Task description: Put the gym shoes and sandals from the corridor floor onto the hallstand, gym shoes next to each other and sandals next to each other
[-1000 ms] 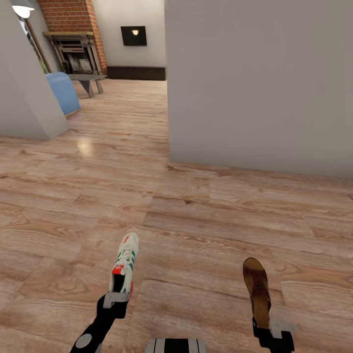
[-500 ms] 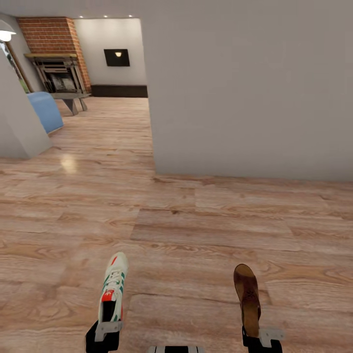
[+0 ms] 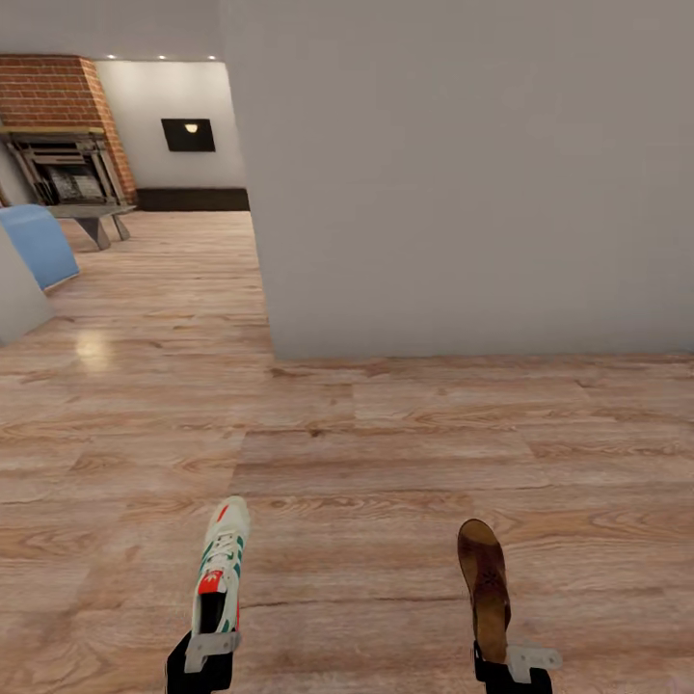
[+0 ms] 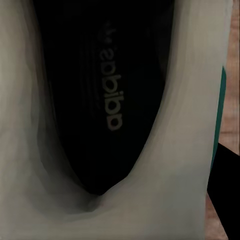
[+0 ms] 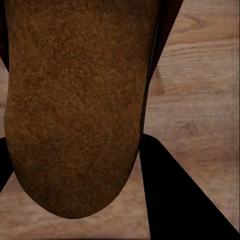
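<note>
Head view, lower left of the frame: the left gripper (image 3: 210,644) is clamped on the heel end of a gym shoe (image 3: 221,567), jaws closed against it. The shoe is held level above the corridor floor (image 3: 386,453), toe pointing toward the top of the frame, with green stripes and a red-orange tongue visible. The left wrist view looks straight into the shoe (image 4: 105,115), showing its dark insole and pale lining.

Head view, lower right of the frame: the right gripper (image 3: 516,660) is closed on the heel end of a brown sandal (image 3: 484,586), which also points toward the top of the frame, roughly parallel to the shoe and well apart from it. The right wrist view shows the sandal (image 5: 75,105) footbed close up over wood planks.

Both arms enter at the bottom edge of the frame, extended forward.

A grey wall (image 3: 463,173) occupies the upper right. At upper left, a brick fireplace (image 3: 58,125) and a blue seat (image 3: 34,241) stand beyond.
</note>
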Controlling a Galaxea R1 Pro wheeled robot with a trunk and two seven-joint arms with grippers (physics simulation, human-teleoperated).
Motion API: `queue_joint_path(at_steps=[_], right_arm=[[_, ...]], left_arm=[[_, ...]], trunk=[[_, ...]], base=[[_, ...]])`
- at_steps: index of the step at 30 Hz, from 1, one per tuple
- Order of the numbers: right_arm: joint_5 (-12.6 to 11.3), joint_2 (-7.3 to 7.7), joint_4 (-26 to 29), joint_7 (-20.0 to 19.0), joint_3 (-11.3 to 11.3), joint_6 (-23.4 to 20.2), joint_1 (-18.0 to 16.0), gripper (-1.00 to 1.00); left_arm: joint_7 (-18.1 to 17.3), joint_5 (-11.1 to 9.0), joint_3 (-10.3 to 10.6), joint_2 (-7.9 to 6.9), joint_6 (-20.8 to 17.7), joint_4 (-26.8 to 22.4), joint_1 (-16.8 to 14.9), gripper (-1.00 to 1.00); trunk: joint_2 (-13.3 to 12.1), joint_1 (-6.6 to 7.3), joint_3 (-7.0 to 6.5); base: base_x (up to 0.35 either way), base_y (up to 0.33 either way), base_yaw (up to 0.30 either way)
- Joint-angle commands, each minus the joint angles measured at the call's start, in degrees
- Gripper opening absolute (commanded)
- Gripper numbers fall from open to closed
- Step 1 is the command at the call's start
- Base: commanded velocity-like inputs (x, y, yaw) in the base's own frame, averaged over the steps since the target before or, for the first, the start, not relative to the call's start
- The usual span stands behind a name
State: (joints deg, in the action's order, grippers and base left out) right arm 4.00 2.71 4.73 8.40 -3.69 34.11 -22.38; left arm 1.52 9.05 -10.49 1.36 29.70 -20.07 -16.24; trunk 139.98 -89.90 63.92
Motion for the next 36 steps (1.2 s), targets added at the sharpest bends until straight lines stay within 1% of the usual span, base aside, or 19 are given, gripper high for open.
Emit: queue_joint_path(at_steps=[1,18,27,36], right_arm=[[0.21,-0.04,-0.07,0.04,-0.36,0.17,-0.04,-1.00],[0.21,-0.07,-0.07,0.04,-0.36,0.17,-0.04,-1.00],[0.21,-0.07,-0.07,0.04,-0.36,0.17,-0.04,-1.00],[0.21,-0.07,-0.07,0.04,-0.36,0.17,-0.04,-1.00]], left_arm=[[0.15,0.61,-0.34,0.04,0.19,0.02,-0.02,-1.00],[0.15,0.61,-0.28,0.04,0.26,0.12,0.11,-1.00],[0.15,0.51,-0.12,0.37,0.41,0.03,0.67,-1.00],[0.15,0.55,-0.14,0.31,0.45,0.03,0.69,-1.00]], trunk=[[-0.40,0.24,-0.20],[-7.22,3.97,-4.28],[-7.22,3.97,-4.82],[-7.22,3.97,-5.36]], base=[[0.000,0.000,-0.239],[0.000,0.000,-0.239],[0.022,0.000,-0.239],[0.290,0.000,-0.239]])
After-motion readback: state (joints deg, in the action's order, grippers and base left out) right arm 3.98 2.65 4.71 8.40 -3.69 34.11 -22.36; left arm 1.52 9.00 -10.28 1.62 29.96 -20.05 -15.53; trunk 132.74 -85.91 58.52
